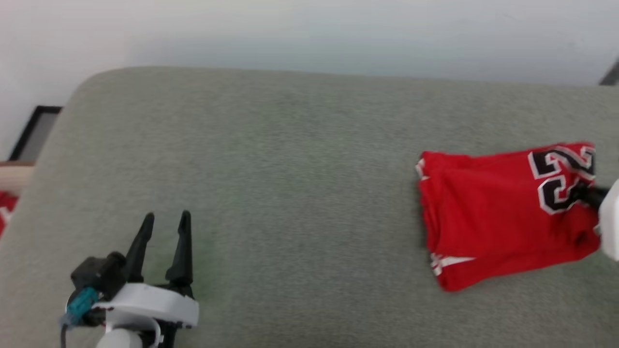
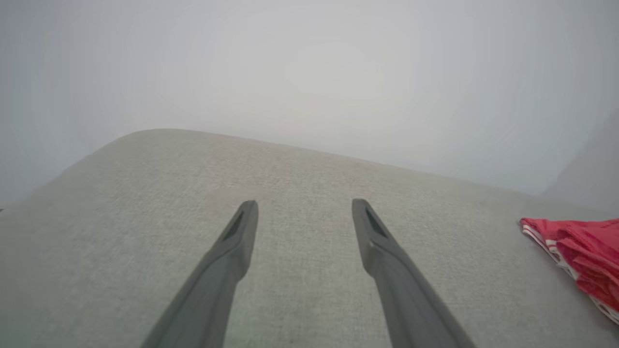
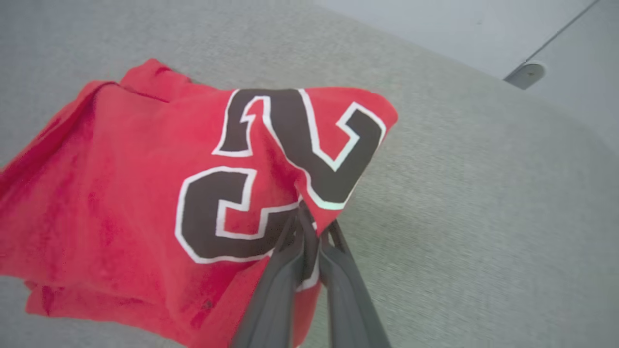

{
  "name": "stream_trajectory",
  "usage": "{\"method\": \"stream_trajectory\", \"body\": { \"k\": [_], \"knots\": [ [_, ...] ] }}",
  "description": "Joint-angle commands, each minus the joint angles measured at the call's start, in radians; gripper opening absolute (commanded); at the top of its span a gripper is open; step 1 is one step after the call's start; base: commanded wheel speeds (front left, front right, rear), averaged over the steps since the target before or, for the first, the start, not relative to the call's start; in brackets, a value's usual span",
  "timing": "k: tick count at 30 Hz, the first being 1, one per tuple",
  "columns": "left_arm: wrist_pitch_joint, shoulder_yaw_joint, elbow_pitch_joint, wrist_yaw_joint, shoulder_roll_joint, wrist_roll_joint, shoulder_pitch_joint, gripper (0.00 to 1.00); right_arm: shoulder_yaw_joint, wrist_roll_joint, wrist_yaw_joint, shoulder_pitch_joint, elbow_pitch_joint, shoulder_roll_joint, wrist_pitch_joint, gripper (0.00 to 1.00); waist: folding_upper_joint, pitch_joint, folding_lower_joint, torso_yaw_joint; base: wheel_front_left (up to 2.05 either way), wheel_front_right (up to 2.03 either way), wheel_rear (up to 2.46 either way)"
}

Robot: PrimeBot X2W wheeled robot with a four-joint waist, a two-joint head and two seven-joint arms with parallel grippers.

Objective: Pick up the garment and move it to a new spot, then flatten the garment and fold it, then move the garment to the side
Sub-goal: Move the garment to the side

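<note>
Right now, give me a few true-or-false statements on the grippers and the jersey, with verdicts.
1. The right gripper is shut on the jersey. True.
2. The left gripper is shut. False: its fingers stand apart, holding nothing.
3. The jersey lies beside the left gripper. False: it lies well off to the robot's right on the grey cushion.
4. The jersey's black number faces up. True.

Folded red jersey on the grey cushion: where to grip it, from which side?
Grip the jersey at its numbered end, coming low from the robot's right. That end looks bunched and raised off the cushion, so the fingers can pinch several layers. The right gripper is shut on it there; the open left gripper is far off.
</note>
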Motion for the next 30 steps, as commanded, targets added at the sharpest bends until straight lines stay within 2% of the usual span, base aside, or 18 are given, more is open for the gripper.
{"method": "stream_trajectory", "body": {
  "k": [1,9,16,24,30],
  "knots": [
    [0.000,-0.005,0.000,-0.007,0.003,0.010,-0.020,1.00,-0.007,-0.005,-0.002,-0.015,-0.012,-0.017,0.001,0.00,0.0000,0.032,0.0000,-0.069,0.00,0.00,0.00],
    [0.000,-0.039,0.008,-0.013,0.015,0.022,-0.103,1.00,-0.005,-0.013,-0.002,-0.080,-0.041,-0.111,-0.029,0.00,0.0000,0.095,0.0000,-0.183,0.00,0.00,0.00],
    [0.000,-0.077,0.023,-0.015,0.032,0.021,-0.176,1.00,0.023,-0.040,-0.002,-0.149,0.003,-0.178,-0.102,0.00,0.0000,0.157,0.0000,-0.256,0.00,0.00,0.00],
    [0.000,-0.130,0.033,-0.016,0.055,0.010,-0.243,1.00,0.078,-0.102,-0.002,-0.224,0.081,-0.220,-0.190,0.00,0.0000,0.219,0.0000,-0.301,0.00,0.00,0.00],
    [0.000,-0.172,0.042,-0.016,0.075,-0.002,-0.295,1.00,0.152,-0.212,-0.002,-0.297,0.158,-0.253,-0.283,0.00,0.0000,0.270,0.0000,-0.311,0.00,0.00,0.00]
  ]
}}
